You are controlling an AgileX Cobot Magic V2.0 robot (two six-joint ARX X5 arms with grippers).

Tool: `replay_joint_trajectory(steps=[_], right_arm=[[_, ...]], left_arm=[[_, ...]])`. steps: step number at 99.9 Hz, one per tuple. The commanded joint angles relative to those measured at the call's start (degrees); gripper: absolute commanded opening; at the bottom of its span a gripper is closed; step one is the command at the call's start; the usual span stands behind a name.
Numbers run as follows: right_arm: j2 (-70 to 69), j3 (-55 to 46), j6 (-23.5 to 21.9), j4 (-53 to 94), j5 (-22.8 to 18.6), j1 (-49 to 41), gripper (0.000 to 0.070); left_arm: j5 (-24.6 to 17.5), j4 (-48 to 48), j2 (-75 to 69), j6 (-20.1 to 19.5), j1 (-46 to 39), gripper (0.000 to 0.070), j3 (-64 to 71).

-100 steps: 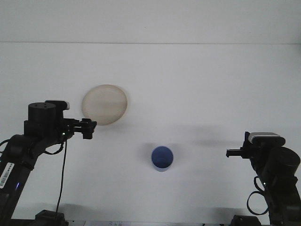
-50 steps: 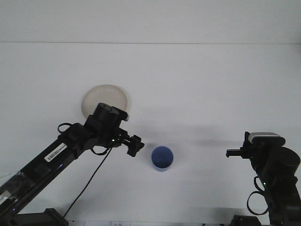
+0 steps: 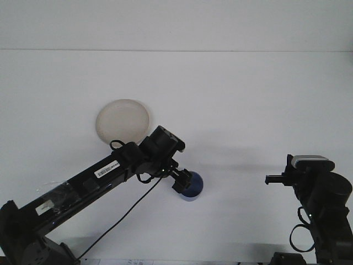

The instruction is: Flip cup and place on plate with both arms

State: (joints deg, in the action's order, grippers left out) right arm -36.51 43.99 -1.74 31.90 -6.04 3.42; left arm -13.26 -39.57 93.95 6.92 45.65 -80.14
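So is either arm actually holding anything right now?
Cannot be told. The left gripper is at the blue cup's left rim, its grip unclear. The right gripper holds nothing.

The left gripper [image 3: 182, 180] is covering the near-left part of the blue cup [image 3: 194, 185], hiding whether its fingers are touching it. Right of the cup, the right gripper [image 3: 270, 179] is closed on nothing.

arms: matte black | left arm [image 3: 105, 174]: white label, black cable | right arm [image 3: 325, 204]: grey cap
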Motion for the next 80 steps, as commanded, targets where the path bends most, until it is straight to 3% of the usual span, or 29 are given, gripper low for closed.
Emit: replay_joint_trajectory(steps=[1, 8, 20, 24, 38, 48, 80], right_arm=[[-0.3, 0.3, -0.4, -0.5, -0.2, -0.1, 0.0], [-0.3, 0.3, -0.5, -0.5, -0.2, -0.1, 0.0], [-0.3, 0.3, -0.5, -0.5, -0.2, -0.1, 0.0], [-0.3, 0.3, -0.5, -0.5, -0.2, -0.1, 0.0], [-0.3, 0.3, -0.5, -0.5, -0.2, -0.1, 0.0], [-0.3, 0.3, -0.4, -0.5, -0.2, -0.1, 0.0], [-0.3, 0.3, -0.5, -0.5, -0.2, -0.1, 0.0]], left_arm=[[0.4, 0.0, 2.0, -1.4, 0.9, 0.0498, -1.2], [0.4, 0.2, 2.9, -1.8, 1.6, 0.0438, -1.2], [0.4, 0.8, 3.7, -2.8, 2.5, 0.0078, -1.2], [0.4, 1.0, 3.8, -3.3, 2.8, 0.0, -1.2], [0.5, 1.1, 3.9, -3.4, 3.2, 0.0008, -1.2], [2.9, -0.2, 3.8, -3.5, 3.0, 0.0008, -2.2], [19.8, -6.5, 3.8, -6.1, -10.0, 0.0007, -17.3]])
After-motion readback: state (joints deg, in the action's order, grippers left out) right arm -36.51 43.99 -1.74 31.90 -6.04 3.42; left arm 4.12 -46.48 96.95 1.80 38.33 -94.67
